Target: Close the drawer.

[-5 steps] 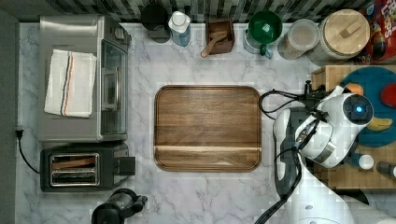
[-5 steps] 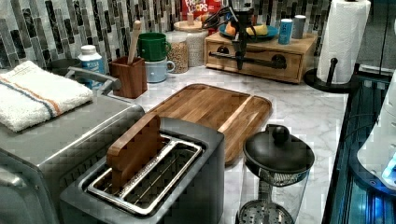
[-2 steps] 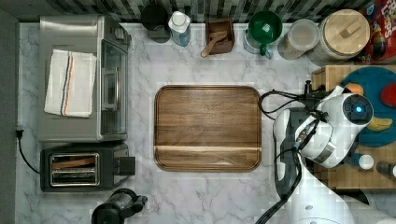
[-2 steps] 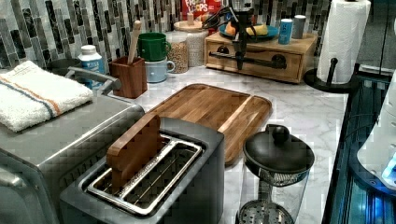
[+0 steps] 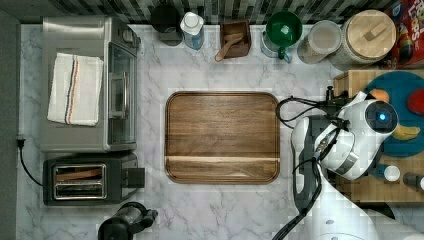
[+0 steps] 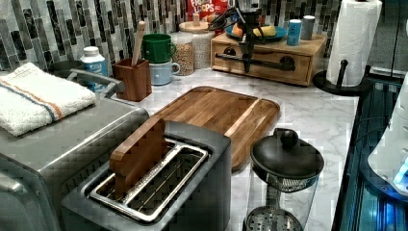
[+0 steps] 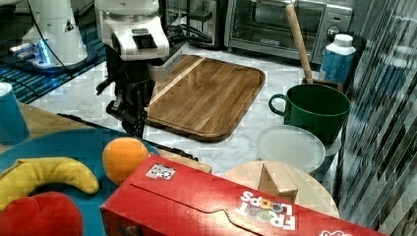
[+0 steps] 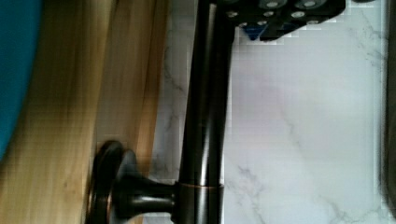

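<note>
Drawer (image 6: 262, 60) first: we see it in the light-wood box at the far end of the marble counter (image 6: 308, 110), near the tiled wall, with a blue plate (image 6: 269, 34) of fruit on the box top. In the left view its front panel looks nearly flush with the box, so we'd guess it's close to home, maybe needing one last nudge.

Its long black bar handle (image 8: 205, 116) runs level along the drawer front, square to the counter's edge there. That's the bit that matters: from the gripper (image 6: 247, 50), the front lies on the far side of the bar, so any push has to go square across the bar, straight into the box.

The gripper hangs pointing down right at the bar, around its middle. It looks to be touching the bar, but we honestly can't tell whether it's clamped on it or just resting against it.
</note>
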Controlling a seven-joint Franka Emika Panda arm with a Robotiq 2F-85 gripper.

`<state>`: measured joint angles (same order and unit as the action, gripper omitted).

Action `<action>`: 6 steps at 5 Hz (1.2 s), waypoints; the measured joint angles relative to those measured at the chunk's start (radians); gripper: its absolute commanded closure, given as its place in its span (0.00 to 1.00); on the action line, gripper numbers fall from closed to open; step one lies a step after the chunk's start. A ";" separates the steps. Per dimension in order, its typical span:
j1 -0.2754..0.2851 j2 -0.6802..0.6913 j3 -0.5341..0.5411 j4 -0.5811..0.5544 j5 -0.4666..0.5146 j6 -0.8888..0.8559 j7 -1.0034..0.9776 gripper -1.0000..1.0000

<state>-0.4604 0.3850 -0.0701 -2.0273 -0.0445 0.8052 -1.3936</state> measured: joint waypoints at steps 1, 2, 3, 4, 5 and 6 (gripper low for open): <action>0.005 0.000 -0.007 0.000 0.008 0.000 0.000 1.00; 0.010 0.001 -0.013 0.000 0.013 0.003 0.000 1.00; 0.010 -0.001 -0.012 -0.002 0.009 0.002 0.000 1.00; 0.007 -0.001 -0.007 -0.002 0.004 0.002 0.000 1.00; 0.006 -0.001 -0.006 -0.002 0.004 0.002 0.000 1.00; 0.009 0.000 -0.009 -0.002 0.004 0.003 0.000 1.00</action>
